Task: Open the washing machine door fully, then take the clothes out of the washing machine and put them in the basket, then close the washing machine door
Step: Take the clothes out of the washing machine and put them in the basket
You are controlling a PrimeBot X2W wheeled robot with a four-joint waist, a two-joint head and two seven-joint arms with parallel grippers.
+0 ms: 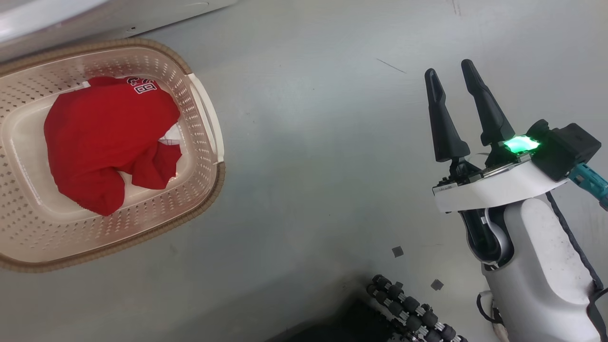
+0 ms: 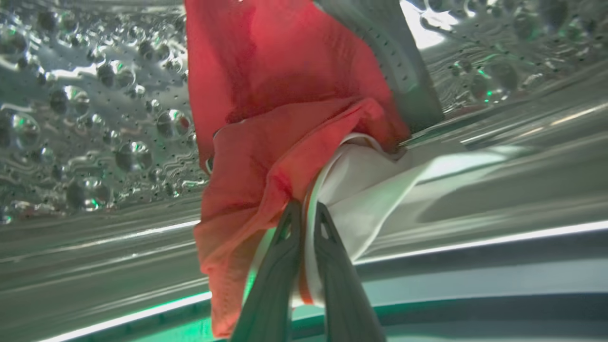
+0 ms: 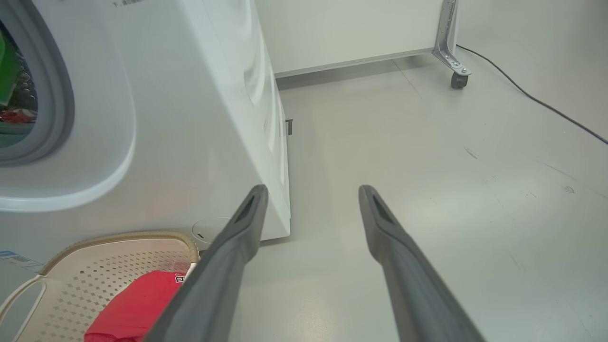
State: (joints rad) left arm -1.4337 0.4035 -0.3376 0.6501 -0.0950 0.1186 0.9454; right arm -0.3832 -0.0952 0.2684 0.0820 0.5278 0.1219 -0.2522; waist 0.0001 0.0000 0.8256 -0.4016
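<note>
red cloth with a white fold is pinched between the fingers of the left gripper, whose jaws are pressed close on the fabric inside the steel drum. the cloth lies against a grey paddle on the drum wall. a second red garment, with black-and-white lettering at its top edge, lies crumpled in the basket, which stands on the grey floor just beside the washing machine. the machine's round opening, ringed by a grey seal, is uncovered, and a scrap of red shows through it. the right gripper hovers over the floor well to the right of the basket, its jaws spread wide and holding nothing. a black cable runs across the floor past a caster.
</note>
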